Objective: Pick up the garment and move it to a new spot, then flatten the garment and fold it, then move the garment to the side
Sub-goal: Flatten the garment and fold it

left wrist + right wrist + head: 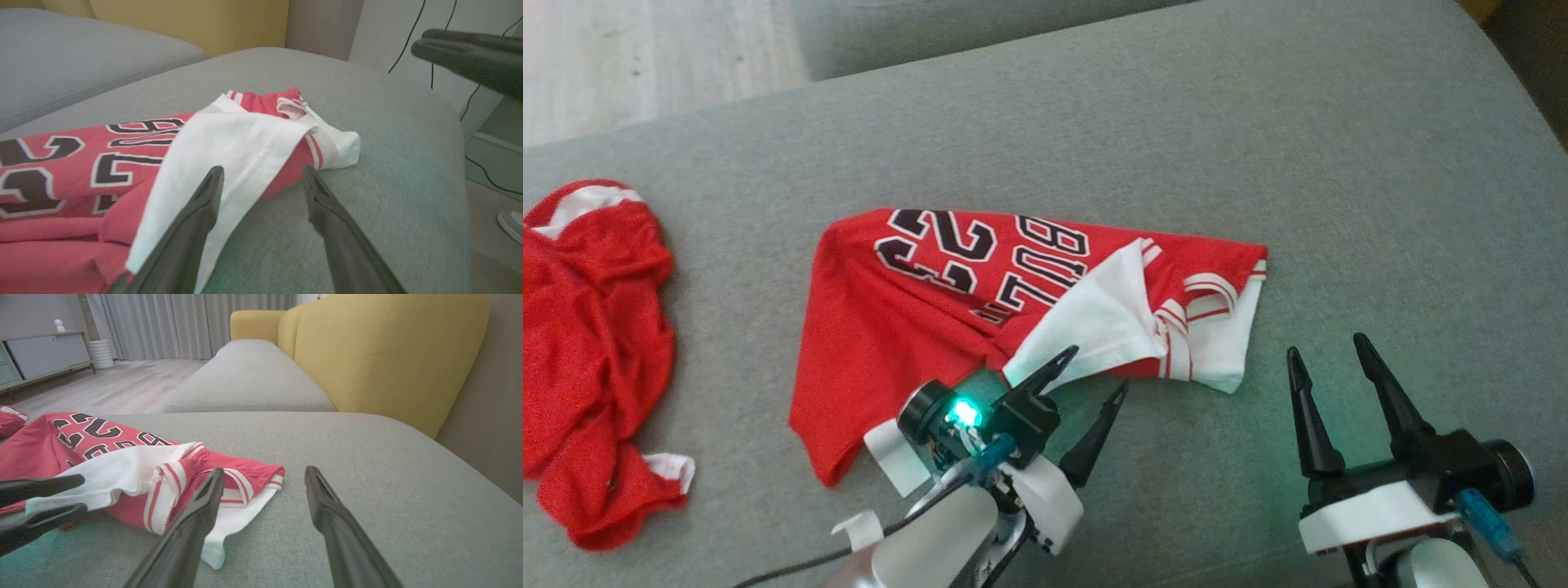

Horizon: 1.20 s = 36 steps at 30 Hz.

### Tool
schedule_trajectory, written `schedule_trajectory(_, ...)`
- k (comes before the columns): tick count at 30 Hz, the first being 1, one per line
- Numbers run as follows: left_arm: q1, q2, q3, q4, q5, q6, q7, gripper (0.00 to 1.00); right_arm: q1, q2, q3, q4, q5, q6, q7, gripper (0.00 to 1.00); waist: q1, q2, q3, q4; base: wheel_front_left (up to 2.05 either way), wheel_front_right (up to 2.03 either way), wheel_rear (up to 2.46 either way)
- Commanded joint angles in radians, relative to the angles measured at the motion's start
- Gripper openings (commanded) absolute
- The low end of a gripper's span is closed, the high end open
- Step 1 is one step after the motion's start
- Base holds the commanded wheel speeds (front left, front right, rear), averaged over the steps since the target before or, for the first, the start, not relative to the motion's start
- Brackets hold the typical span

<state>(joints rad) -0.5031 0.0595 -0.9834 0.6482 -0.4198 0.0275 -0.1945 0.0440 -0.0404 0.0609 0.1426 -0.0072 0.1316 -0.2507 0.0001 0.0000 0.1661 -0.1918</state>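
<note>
**Surface.** A broad grey fabric sofa cushion [1258, 122] carries the work. Pale wood floor [645, 57] shows at 11 o'clock in the head view.

**9 o'clock.** A crumpled red garment with white trim [596, 343] lies heaped, well apart from the task item.

**Centre.** The red mesh basketball jersey with black-and-white lettering [898, 327] lies partly flat. Its lettered panel is spread out, but a white flap of cloth [1094, 318] is turned over at the 3 o'clock end, and the striped trim beside it is bunched.

**6 o'clock.** The left end effector [1096, 369] is released, its jaws spread and gripping nothing. In the left wrist view one finger [206, 196] lies over the white flap, though contact cannot be confirmed.

**4 o'clock.** The right end effector [1326, 346] is also released and empty, near the jersey's striped corner but not touching it.

**Risks, as judged.**
1. If the left finger is drawn away low, it may catch the white flap and drag it, undoing the lay.
2. A pinch on the bunched trim may take one layer only, so the thin mesh would slide and the fold go skew.
3. Folding over the turned flap would trap a crease.
4. A sideways move toward 9 o'clock could land the jersey on the heaped garment.
</note>
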Motion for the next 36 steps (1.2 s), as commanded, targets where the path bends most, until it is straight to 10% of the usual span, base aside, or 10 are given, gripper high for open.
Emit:
schedule_trajectory(1,-0.061,-0.003,0.017,-0.019,0.008,0.006,-0.003,1.0,-0.033,-0.01,0.026,-0.028,0.01,-0.001,-0.011,1.0,-0.0001,0.0,0.014,-0.017,0.0,0.0,0.0)
schedule_trajectory(15,-0.135,-0.009,-0.024,0.048,0.0,0.02,-0.015,1.0,-0.043,-0.01,0.025,-0.025,0.025,-0.001,-0.011,1.0,-0.0001,0.0,0.032,-0.056,0.0,0.0,0.0)
schedule_trajectory(19,-0.135,-0.009,-0.029,0.031,-0.034,0.013,-0.022,0.0,-0.04,-0.01,0.023,-0.024,0.026,-0.001,-0.011,1.0,-0.0001,0.0,0.027,-0.057,0.0,0.0,0.0)
schedule_trajectory(36,-0.025,-0.009,-0.176,-0.302,-0.235,-0.096,0.146,0.0,-0.044,-0.01,0.014,-0.038,0.026,-0.001,-0.011,1.0,-0.0001,0.0,0.014,-0.059,0.0,0.0,0.0)
